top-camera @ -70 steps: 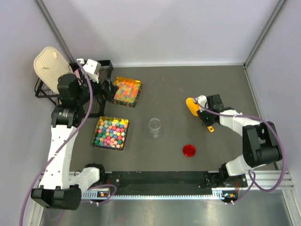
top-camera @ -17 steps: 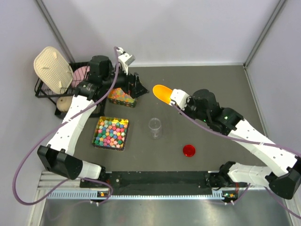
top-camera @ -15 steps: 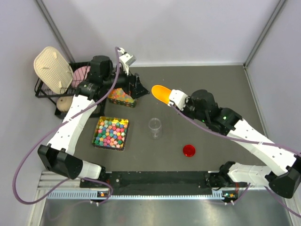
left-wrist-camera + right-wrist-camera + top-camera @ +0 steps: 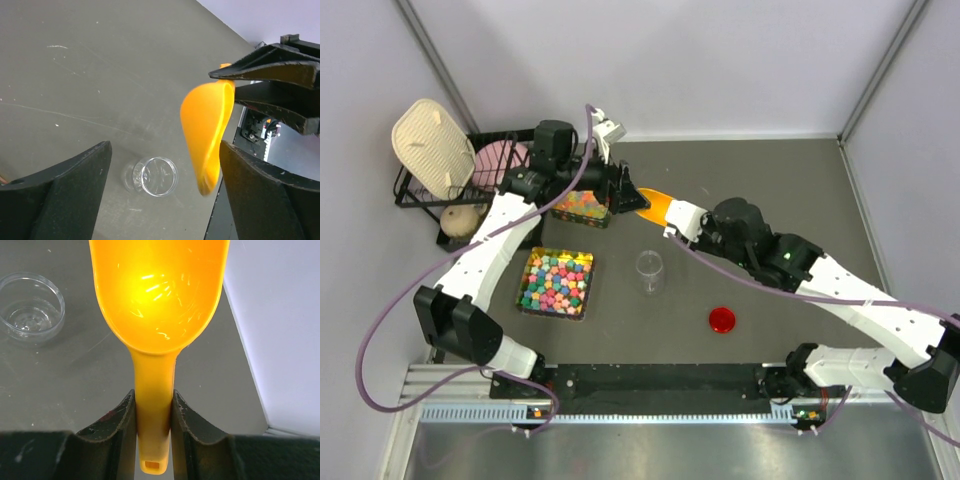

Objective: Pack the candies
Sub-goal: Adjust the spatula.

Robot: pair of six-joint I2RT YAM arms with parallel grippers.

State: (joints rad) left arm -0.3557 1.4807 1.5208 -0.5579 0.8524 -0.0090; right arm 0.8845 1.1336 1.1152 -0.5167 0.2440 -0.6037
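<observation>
The small candies [image 4: 578, 204] fill a foil tray at the back left, partly hidden by my left gripper [image 4: 623, 193]. That gripper is open, its fingers wide apart in the left wrist view [image 4: 164, 148]. My right gripper [image 4: 672, 214] is shut on the handle of an orange scoop [image 4: 654, 204], also seen in the right wrist view [image 4: 154, 410]. The scoop bowl [image 4: 157, 290] is empty. In the left wrist view the bowl [image 4: 206, 127] hangs between the left fingers, close to the right one. A clear cup [image 4: 650, 271] stands upright and empty in front.
A second foil tray of larger chunky candies [image 4: 557, 283] lies at the near left. A red lid [image 4: 722, 320] lies right of the cup. A black dish rack [image 4: 415, 195] with a beige lid stands at the far left edge.
My left gripper has swung right, off the small-candy tray toward the scoop. My right gripper has carried the scoop left, so its bowl now sits between the left fingers.
</observation>
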